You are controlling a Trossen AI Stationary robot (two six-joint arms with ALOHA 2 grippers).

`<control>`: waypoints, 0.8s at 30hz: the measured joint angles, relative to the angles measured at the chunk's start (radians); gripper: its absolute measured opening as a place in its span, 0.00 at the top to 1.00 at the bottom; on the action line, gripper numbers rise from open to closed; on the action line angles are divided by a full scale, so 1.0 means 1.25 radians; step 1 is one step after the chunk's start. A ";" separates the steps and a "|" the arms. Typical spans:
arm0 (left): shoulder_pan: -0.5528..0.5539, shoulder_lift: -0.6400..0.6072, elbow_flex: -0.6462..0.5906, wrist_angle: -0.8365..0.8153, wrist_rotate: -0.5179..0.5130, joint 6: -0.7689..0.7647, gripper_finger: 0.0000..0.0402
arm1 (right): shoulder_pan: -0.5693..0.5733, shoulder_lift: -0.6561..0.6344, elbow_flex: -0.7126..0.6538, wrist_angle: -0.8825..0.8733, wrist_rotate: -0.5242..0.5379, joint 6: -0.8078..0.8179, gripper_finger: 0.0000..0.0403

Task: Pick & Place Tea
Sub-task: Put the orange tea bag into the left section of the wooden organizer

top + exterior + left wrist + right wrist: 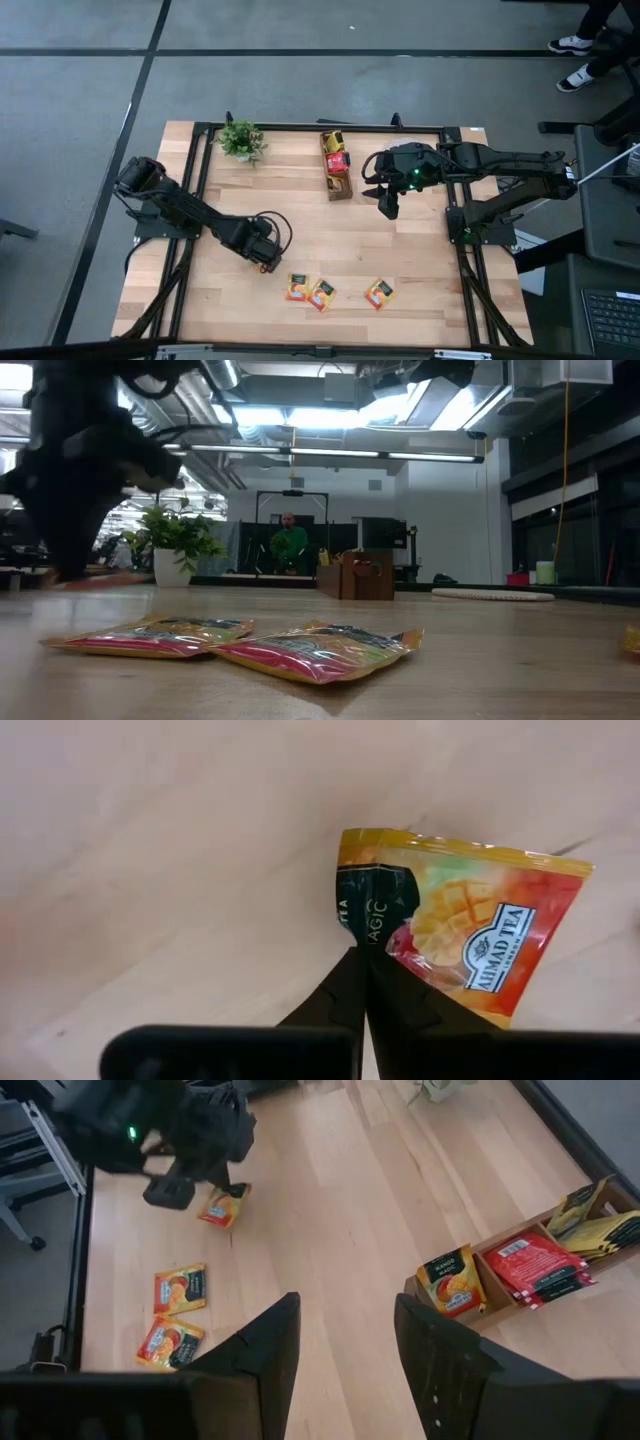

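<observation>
Item: my left gripper (365, 965), low over the near-left part of the table, jaws clenched on one corner of a flat square orange-and-red mango tea sachet with a dark label (455, 925). In the right wrist view the same sachet (224, 1205) hangs tilted from the fingers, close to the wood.

Item: my right gripper (345, 1355), waiting with its jaws apart and nothing between them, beside the box.

Item: narrow brown wooden box (338, 168) at the far middle of the table, holding upright sachets: yellow at one end, red in the middle, one orange mango (452, 1280) at the other.

Item: three more orange sachets flat on the wood near the front edge, two side by side (309, 291), the third (379, 292) a little apart to the right.

Handling note: the hold is on a corner only, so I judge the packet will swing and could slip. Lift straight up, carry slowly, and lower it edge-first into the mango end of the box without knocking those already standing there.

Surface: pale wooden plank table (300, 215) in a black frame, with a small green potted plant (241, 139) at the far left.

Room: grey floor, an open workshop hall with ceiling lights; a person in green (289, 543) stands far behind.
</observation>
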 joint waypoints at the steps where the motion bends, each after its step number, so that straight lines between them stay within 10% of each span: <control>1: 0.004 -0.014 0.000 -0.003 -0.008 0.000 0.99 | 0.000 0.000 0.000 0.000 0.000 -0.007 0.59; 13: 0.111 -0.205 0.001 0.044 -0.197 0.009 1.00 | 0.000 0.000 0.000 0.000 0.000 -0.011 0.59; 24: 0.267 -0.256 0.002 0.403 -0.233 0.292 1.00 | 0.000 0.000 0.000 0.079 -0.042 0.158 0.59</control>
